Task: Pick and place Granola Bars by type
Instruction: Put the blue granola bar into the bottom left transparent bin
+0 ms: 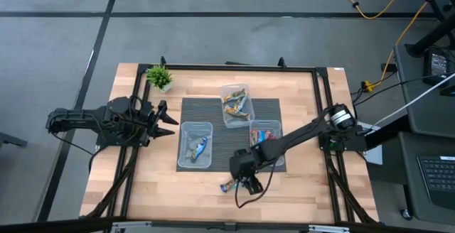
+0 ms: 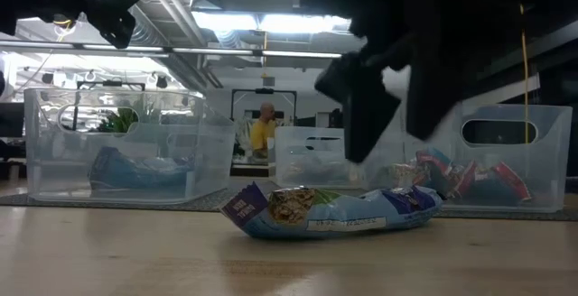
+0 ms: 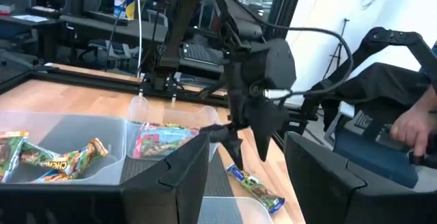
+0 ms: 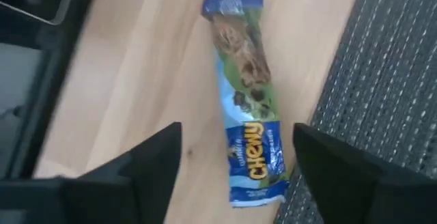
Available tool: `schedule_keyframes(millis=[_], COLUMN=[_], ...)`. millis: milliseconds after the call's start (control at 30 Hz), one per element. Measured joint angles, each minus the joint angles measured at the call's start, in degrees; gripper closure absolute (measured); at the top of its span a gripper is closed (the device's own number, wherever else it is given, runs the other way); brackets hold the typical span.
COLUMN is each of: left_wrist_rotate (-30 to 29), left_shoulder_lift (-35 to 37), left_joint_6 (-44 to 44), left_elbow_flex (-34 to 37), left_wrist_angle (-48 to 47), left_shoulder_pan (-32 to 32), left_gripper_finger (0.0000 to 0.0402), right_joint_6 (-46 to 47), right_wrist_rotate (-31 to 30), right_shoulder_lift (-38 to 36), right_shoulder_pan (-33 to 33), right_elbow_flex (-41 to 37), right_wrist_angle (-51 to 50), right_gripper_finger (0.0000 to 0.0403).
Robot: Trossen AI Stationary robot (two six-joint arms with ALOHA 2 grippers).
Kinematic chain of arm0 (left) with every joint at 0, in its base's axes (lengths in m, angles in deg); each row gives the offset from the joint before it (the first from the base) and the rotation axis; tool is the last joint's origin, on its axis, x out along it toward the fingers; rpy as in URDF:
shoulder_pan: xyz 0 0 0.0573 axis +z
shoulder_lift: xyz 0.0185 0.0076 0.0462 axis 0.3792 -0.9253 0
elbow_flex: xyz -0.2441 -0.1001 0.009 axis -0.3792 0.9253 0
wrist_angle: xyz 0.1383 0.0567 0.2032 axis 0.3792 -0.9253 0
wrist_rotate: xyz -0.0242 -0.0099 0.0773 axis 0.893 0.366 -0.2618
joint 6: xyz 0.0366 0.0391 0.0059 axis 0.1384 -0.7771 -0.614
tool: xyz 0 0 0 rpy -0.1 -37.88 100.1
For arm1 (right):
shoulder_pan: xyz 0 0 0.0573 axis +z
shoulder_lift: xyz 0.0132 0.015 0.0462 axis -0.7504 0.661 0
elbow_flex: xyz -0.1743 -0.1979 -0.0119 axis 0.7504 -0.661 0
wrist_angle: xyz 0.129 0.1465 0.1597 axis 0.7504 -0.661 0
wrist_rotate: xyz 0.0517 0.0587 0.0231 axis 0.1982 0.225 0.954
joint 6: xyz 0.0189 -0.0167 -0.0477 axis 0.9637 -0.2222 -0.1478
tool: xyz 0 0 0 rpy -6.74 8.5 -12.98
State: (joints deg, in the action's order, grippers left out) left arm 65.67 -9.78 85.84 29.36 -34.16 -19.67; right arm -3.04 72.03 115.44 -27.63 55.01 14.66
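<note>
A blue-wrapped granola bar (image 4: pixel 249 108) lies flat on the bare wood near the table's near edge (image 1: pixel 231 185), in front of the tubs (image 2: pixel 330 210). My right gripper (image 4: pixel 237 132) hangs open just above it, pointing down, with one finger on either side of the bar's near end and touching nothing (image 2: pixel 361 106). Another blue bar lies in the left tub (image 1: pixel 195 146). Brown-gold bars fill the far tub (image 1: pixel 236 105), and red ones the right tub (image 1: pixel 266 137). My left gripper (image 1: pixel 170 121) waits open at the table's left side.
The three clear tubs stand on a dark mat (image 1: pixel 213 112) at the table's middle. A small green potted plant (image 1: pixel 159 77) sits at the far left corner. Bare wood lies left and right of the bar along the near edge. A person's hand (image 3: pixel 416 125) shows beyond the table.
</note>
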Motion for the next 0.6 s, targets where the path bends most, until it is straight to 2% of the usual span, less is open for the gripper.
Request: schedule_keyframes(millis=[100, 167, 267, 333, 467, 600], left_wrist_rotate=[0.0, 0.0, 0.0, 0.0, -0.1, -0.2], left_shoulder_lift=[0.0, 0.0, 0.0, 0.0, 0.0, 0.0], left_joint_6=[0.0, 0.0, 0.0, 0.5, 2.0, 2.1], left_elbow_flex=[0.0, 0.0, 0.0, 0.0, 0.0, 0.0], left_wrist_angle=[0.0, 0.0, 0.0, 0.0, -0.1, -0.1], left_shoulder_pan=[0.0, 0.0, 0.0, 0.0, 0.0, 0.0], left_gripper_finger=[0.0219, 0.0219, 0.0219, 0.0219, 0.0219, 0.0219], right_joint_6=[-0.1, -0.3, -0.5, 0.4, 0.9, -1.3], right_wrist_rotate=[-0.1, -2.9, -8.7, -9.2, -9.2, -12.0], right_shoulder_lift=[1.6, 2.9, 5.2, 6.1, 7.0, 6.0], right_shoulder_pan=[0.4, 0.8, 1.0, 1.0, 1.2, 2.1], right_elbow_flex=[0.0, 0.0, 0.1, 0.4, 0.3, 0.2], right_wrist_angle=[0.2, 0.3, -0.3, 0.0, 0.1, 0.2], right_gripper_finger=[0.0096, 0.0078, 0.0068, 0.0069, 0.0099, 0.0176])
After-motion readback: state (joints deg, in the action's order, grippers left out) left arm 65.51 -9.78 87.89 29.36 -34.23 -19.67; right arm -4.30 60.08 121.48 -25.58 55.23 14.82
